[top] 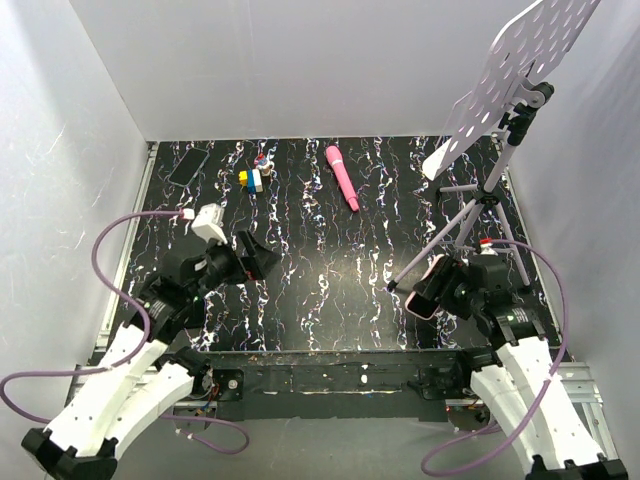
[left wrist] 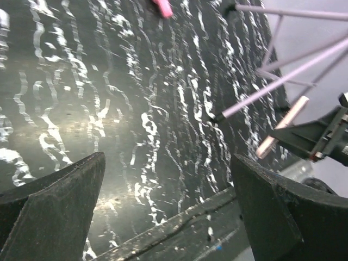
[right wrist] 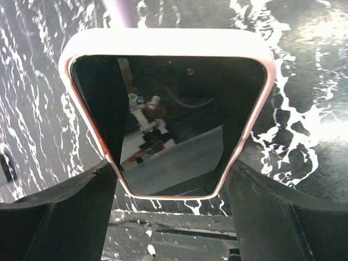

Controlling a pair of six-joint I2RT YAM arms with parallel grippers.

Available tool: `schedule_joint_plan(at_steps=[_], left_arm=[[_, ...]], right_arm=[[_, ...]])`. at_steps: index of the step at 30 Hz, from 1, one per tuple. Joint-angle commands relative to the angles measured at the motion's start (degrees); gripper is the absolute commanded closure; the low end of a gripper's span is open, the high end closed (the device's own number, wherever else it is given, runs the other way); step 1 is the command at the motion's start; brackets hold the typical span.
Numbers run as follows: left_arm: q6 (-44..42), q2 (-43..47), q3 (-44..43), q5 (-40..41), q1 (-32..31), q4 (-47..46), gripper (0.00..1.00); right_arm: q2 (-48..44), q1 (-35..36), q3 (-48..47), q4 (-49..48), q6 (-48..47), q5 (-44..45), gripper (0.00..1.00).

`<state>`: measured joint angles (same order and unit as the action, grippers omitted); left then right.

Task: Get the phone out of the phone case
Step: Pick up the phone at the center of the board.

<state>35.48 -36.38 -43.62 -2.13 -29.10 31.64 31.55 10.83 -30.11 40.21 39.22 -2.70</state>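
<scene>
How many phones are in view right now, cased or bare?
2. A bare black phone lies at the far left of the table. The cased phone sits in the pink case, gripped by the right claw. The arms could hide others.

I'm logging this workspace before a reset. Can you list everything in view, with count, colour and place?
phone case: one, pale pink, near right, in the right pincer
phone: one, glossy black, inside the phone case
bare phone: one, black, far left of the table
toy blocks: small cluster, yellow, blue, white and red, far side, right of the bare phone
wand: one, pink, far centre
tripod stand: one, pale lilac legs, right side
perforated panel: one, white, atop the tripod stand
table: one, black with white marbling
left pincer: one, black, open, empty
right pincer: one, black, shut on the phone case's sides
</scene>
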Motion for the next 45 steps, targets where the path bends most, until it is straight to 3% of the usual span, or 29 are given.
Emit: schedule_joint_plan(at_steps=[1, 2, 8, 16, 23, 36, 45], left_arm=[[2.9, -6.9, -0.8, -14.9, -0.3, -7.3, 0.00], [3.1, -9.3, -0.6, -17.8, -0.3, -8.4, 0.04], [7.4, -15.9, 1.9, -27.0, -0.5, -18.5, 0.04], [11.3, -20.5, 4.8, -29.1, -1.4, -28.6, 0.09], [15.4, -22.4, 8.5, -27.3, -2.5, -35.2, 0.20], [16.5, -27.8, 6.9, -24.3, -5.4, -38.6, 0.35], [14.6, -28.8, 3.9, -23.0, -6.7, -36.2, 0.68]], right_arm=[[-4.3, 8.5, -1.4, -3.9, 0.9, 5.0, 0.99], [-5.1, 10.2, -1.4, -4.9, 0.3, 5.2, 0.99], [0.4, 22.4, -2.1, -15.1, -2.1, 4.5, 0.99], [18.4, 39.4, -6.9, -33.7, 0.7, 10.9, 0.99], [30.4, 43.0, -13.4, -41.3, 1.9, 7.7, 0.99], [36.4, 49.1, -17.0, -44.5, 2.4, 7.8, 0.99], [38.6, 51.8, -23.1, -35.4, 1.4, 12.4, 0.99]])
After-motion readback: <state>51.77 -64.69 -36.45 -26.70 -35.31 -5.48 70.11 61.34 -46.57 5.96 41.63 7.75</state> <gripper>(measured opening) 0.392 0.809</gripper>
